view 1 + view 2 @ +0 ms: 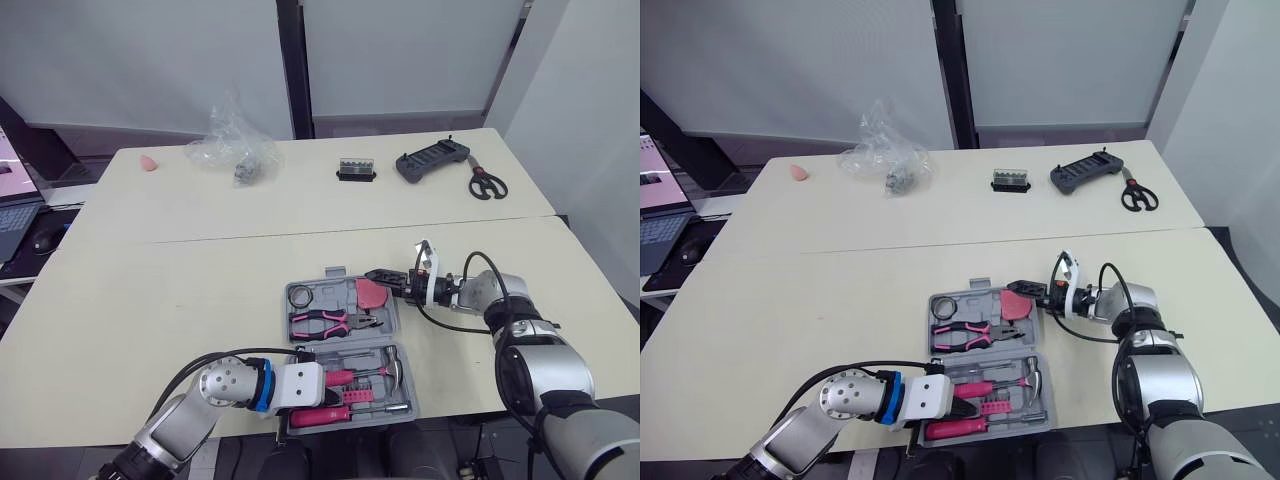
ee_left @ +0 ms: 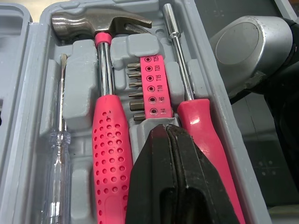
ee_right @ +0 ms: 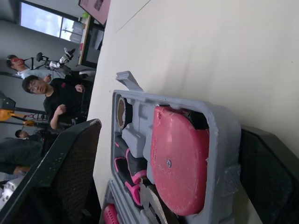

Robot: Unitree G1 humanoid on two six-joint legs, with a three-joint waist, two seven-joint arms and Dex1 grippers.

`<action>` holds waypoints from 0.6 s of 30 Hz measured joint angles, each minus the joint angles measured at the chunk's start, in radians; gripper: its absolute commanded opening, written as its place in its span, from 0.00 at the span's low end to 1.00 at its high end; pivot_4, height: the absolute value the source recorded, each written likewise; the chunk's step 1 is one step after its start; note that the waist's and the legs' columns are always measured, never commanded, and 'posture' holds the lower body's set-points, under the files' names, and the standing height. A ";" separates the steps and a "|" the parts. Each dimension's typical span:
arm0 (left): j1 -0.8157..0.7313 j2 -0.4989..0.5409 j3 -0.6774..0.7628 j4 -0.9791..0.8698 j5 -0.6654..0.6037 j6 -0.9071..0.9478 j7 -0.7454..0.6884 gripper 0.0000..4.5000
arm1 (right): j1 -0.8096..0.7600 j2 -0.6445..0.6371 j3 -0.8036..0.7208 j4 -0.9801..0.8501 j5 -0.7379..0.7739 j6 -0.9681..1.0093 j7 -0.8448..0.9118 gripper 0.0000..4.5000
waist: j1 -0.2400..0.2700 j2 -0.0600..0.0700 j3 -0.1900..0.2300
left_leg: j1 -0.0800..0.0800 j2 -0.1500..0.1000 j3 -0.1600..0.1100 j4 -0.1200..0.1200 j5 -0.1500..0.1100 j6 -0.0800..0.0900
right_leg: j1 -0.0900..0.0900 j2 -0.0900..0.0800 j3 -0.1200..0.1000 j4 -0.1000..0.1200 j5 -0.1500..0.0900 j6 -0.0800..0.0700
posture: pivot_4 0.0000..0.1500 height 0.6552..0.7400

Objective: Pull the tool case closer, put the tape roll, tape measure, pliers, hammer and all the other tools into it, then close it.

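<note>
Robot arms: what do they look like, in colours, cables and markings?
The left arm and right arm are rounded silver-grey shells with looping black cables. The left wrist has a blue ring and white block. Fingers are black.

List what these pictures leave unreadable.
Left wrist view: left fingers cover part of the red driver's handle; the edge cuts off the hammer handle.
Right wrist view: tape measure partly hides the pliers.
Eye views: plastic bag contents too small.
</note>
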 measured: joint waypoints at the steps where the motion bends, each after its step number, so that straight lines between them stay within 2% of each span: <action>1: -0.001 0.000 -0.001 0.010 0.000 -0.017 0.000 0.00 | -0.001 -0.004 -0.004 -0.018 0.008 0.015 0.010 1.00 | 0.000 0.000 0.000 | 0.000 0.000 0.000 0.000 0.000 0.000 | 0.000 0.000 0.000 0.000 0.000 0.000 | 1.00 1.00; 13: -0.006 -0.005 -0.009 0.083 0.033 -0.213 0.042 0.00 | 0.081 -0.100 0.082 -0.444 0.114 0.242 0.109 1.00 | 0.012 0.001 0.000 | -0.001 0.000 0.000 0.000 0.000 0.000 | -0.001 -0.001 0.000 -0.001 0.000 0.000 | 1.00 1.00; 18: 0.044 0.030 0.041 0.030 0.016 -0.241 0.054 0.00 | 0.128 -0.142 0.095 -0.595 0.185 0.345 0.110 1.00 | 0.013 0.001 0.000 | -0.006 0.000 -0.001 0.000 0.000 0.000 | -0.006 0.000 0.000 0.000 0.000 0.000 | 1.00 1.00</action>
